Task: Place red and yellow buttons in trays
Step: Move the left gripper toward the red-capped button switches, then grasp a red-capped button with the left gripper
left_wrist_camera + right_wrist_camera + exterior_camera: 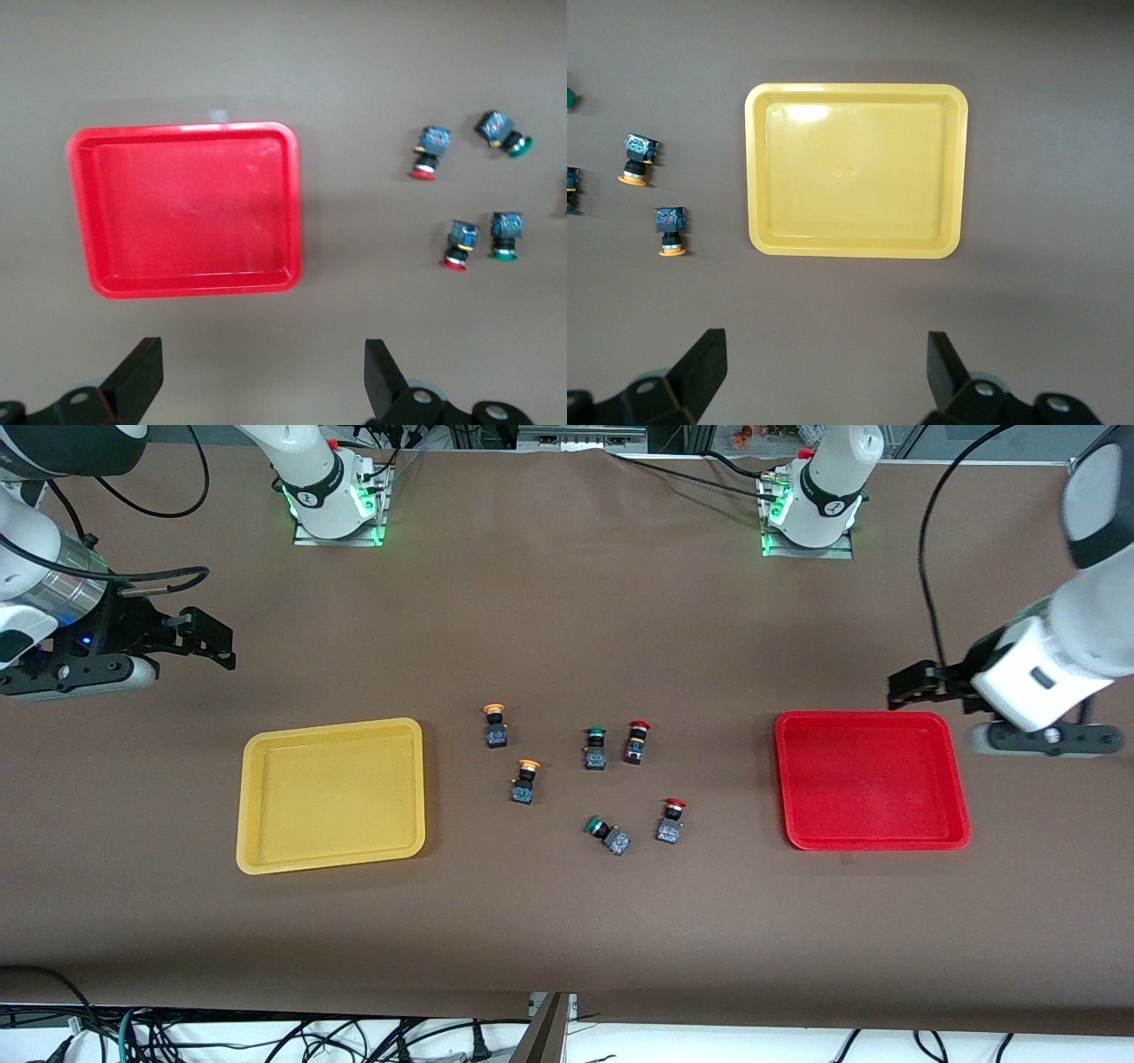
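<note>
Between both empty trays: six buttons, none sorted.
From centre, yellow tray (332, 795) at nine o'clock, red tray (871, 779) at three; yellow buttons (524, 781), red buttons (671, 820) crowd green buttons (606, 834), inviting mis-grabs. Left gripper (904, 688) moves, right gripper (208, 642) waits, both wide open, empty.

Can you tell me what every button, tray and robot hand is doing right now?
yellow tray: empty
red tray: empty
yellow buttons: on table between trays
red buttons: on table
green buttons: on table
left gripper: open, empty
right gripper: open, empty
</note>
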Motion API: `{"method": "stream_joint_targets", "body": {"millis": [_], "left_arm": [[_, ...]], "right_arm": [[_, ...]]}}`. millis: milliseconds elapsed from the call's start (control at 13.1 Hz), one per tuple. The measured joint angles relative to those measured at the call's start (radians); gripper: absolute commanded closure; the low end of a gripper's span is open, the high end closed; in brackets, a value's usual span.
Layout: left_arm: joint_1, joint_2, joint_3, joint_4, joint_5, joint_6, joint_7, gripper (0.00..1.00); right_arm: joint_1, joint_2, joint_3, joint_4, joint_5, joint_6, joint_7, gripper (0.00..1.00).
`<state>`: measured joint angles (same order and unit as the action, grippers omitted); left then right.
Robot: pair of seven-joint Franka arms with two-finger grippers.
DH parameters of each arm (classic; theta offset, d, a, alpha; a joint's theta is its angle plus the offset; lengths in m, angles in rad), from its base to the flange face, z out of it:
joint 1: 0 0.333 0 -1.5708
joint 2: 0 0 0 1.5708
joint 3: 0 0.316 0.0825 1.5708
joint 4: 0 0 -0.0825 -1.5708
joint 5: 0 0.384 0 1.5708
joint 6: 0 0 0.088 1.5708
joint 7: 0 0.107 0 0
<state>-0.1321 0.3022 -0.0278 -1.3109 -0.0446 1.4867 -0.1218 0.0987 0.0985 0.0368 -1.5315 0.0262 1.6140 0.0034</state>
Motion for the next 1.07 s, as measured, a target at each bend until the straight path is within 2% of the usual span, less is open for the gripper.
{"method": "stream_joint_targets", "body": {"millis": [304, 761, 1066], "left_arm": [[-0.121, 0.105, -0.005, 0.000, -0.001, 0.118, -0.108, 0.00], [-0.248, 0.341, -0.008, -0.001, -0.003, 0.436, -0.213, 0.00], [-0.274, 0.463, -0.005, -0.001, -0.003, 0.613, -0.229, 0.00]], "right_arm": [[0.000, 0.000, 0.000, 0.000, 0.000, 0.000, 0.000, 0.00], [0.000, 0.001, 0.000, 0.001, 0.000, 0.001, 0.000, 0.00], [0.000, 0.001, 0.000, 0.001, 0.000, 0.001, 0.000, 0.00]]}}
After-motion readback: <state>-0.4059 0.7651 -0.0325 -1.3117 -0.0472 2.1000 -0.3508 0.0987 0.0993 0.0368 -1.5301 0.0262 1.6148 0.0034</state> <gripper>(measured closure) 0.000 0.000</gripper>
